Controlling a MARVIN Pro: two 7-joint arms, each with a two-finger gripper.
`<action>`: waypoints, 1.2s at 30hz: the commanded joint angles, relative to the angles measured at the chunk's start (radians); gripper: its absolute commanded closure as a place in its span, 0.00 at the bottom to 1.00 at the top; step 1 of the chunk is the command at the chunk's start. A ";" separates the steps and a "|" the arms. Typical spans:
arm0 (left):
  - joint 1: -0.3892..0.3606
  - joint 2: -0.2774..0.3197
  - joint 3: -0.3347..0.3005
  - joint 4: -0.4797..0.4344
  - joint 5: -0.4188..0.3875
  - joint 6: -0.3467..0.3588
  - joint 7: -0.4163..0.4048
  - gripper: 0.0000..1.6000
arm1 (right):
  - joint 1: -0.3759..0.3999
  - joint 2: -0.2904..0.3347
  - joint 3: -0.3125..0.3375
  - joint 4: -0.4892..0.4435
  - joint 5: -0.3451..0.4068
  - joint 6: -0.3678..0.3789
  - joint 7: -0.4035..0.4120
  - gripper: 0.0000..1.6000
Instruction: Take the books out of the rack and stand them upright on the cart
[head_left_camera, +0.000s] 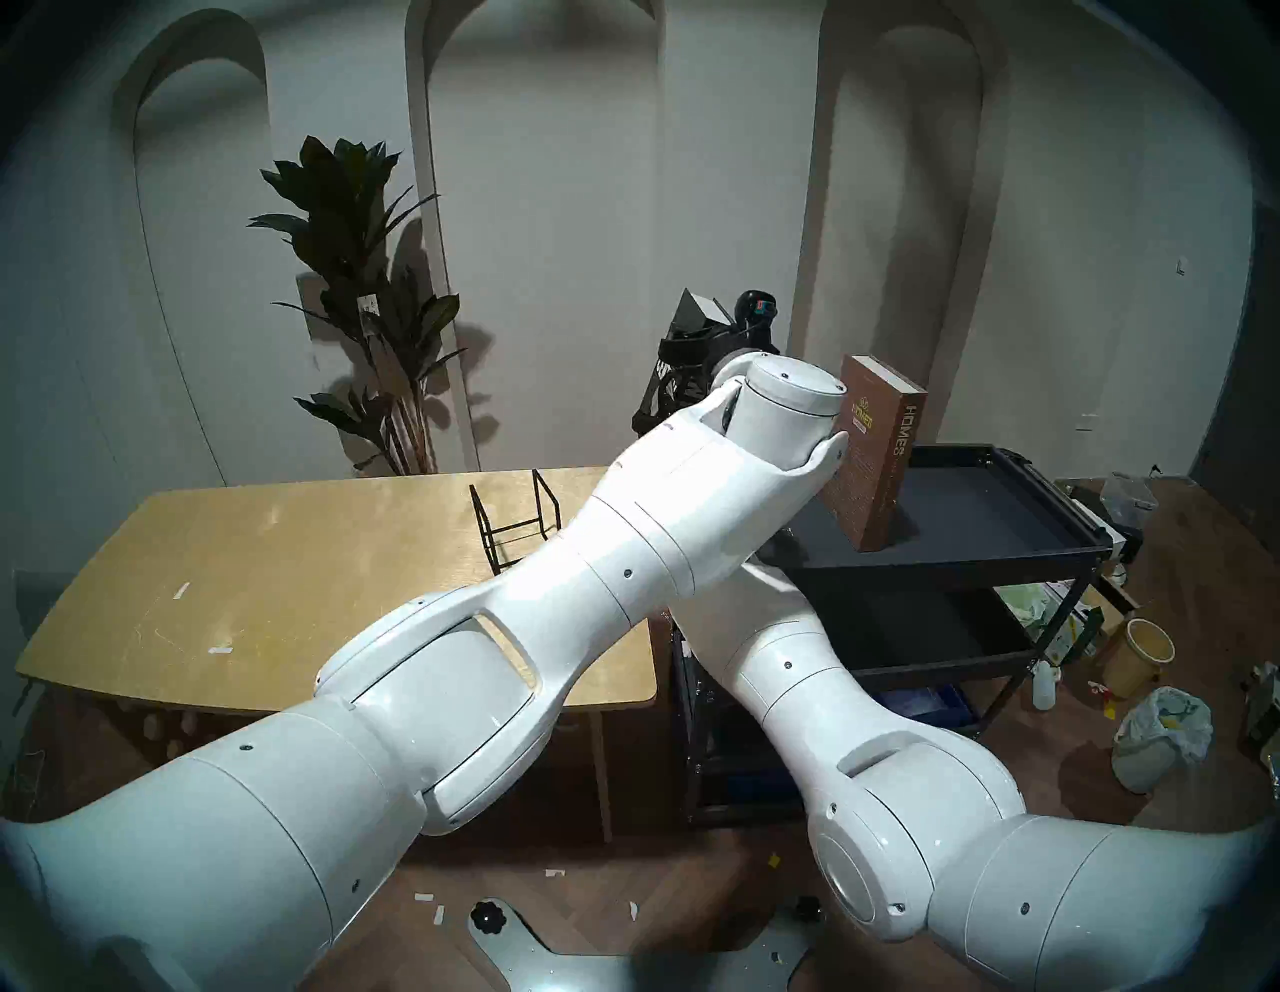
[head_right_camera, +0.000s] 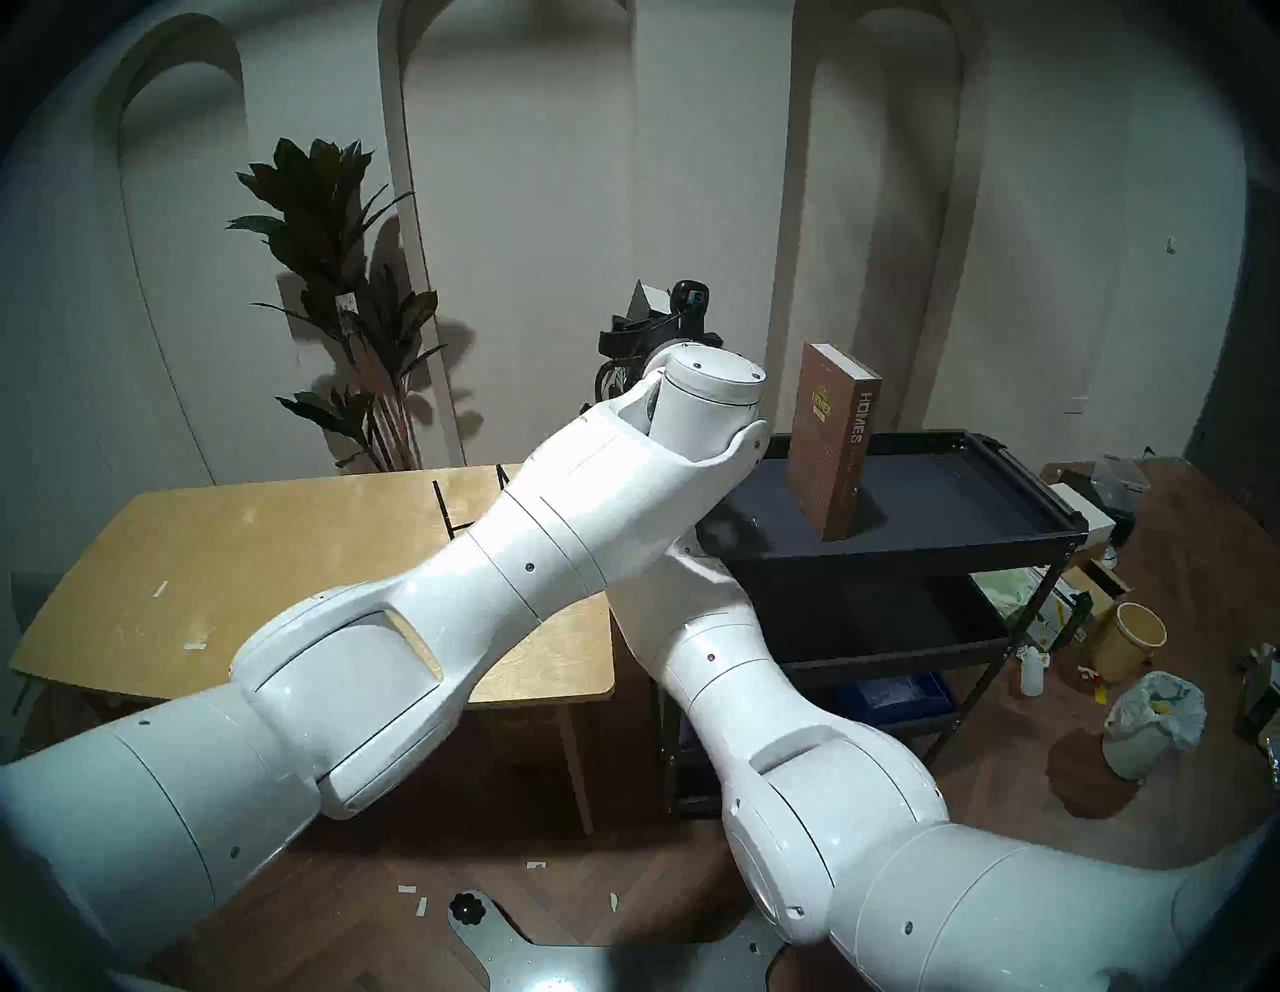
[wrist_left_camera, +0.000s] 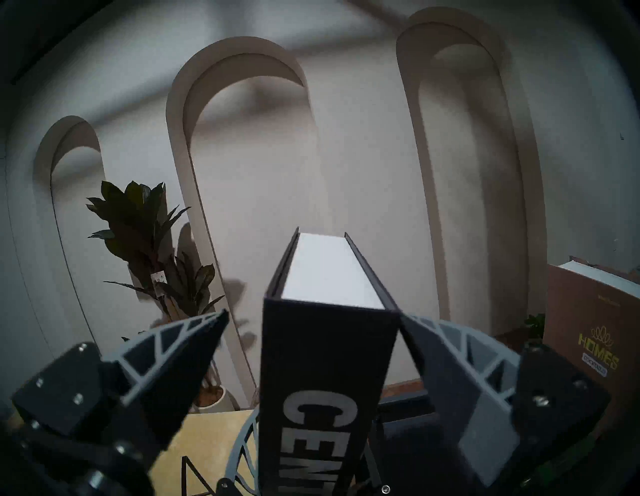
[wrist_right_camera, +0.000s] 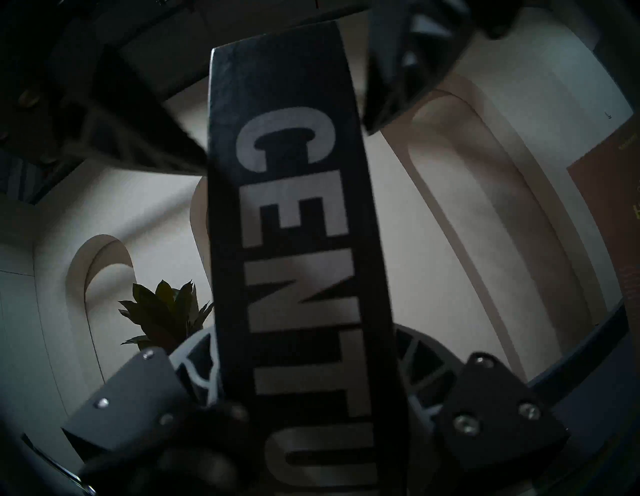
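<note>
The black book (wrist_left_camera: 329, 346) lettered "CENTURY" stands upright between both grippers, near the left end of the black cart (head_left_camera: 970, 554). My right gripper (wrist_right_camera: 306, 356) is shut on the book's lower part (wrist_right_camera: 294, 242). My left gripper (wrist_left_camera: 313, 314) straddles its top, open, with a gap at one fingertip (wrist_left_camera: 218, 322). In the head views my crossed arms partly hide this book and both grippers. The brown "HOMES" book (head_left_camera: 880, 471) stands upright on the cart's top tray, right of the black book, and shows in the left wrist view (wrist_left_camera: 588, 329). The black wire rack (head_left_camera: 516, 526) stands empty on the table.
The light wooden table (head_left_camera: 277, 568) is left of the cart. A tall plant (head_left_camera: 360, 277) stands behind it by the arched wall. A bagged bin (head_left_camera: 1157, 734), a yellowish bucket (head_left_camera: 1143, 651) and loose clutter lie on the floor right of the cart.
</note>
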 joint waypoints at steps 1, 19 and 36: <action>-0.057 0.013 0.032 -0.107 0.034 -0.033 -0.017 0.00 | 0.065 -0.019 -0.002 0.000 -0.014 0.025 -0.037 1.00; -0.156 0.159 -0.102 -0.367 0.039 -0.035 -0.080 0.00 | 0.111 -0.002 -0.026 0.029 -0.053 0.100 -0.098 1.00; -0.069 0.362 -0.416 -0.279 0.028 -0.019 -0.025 0.00 | 0.154 0.093 -0.037 0.019 -0.108 0.164 -0.109 1.00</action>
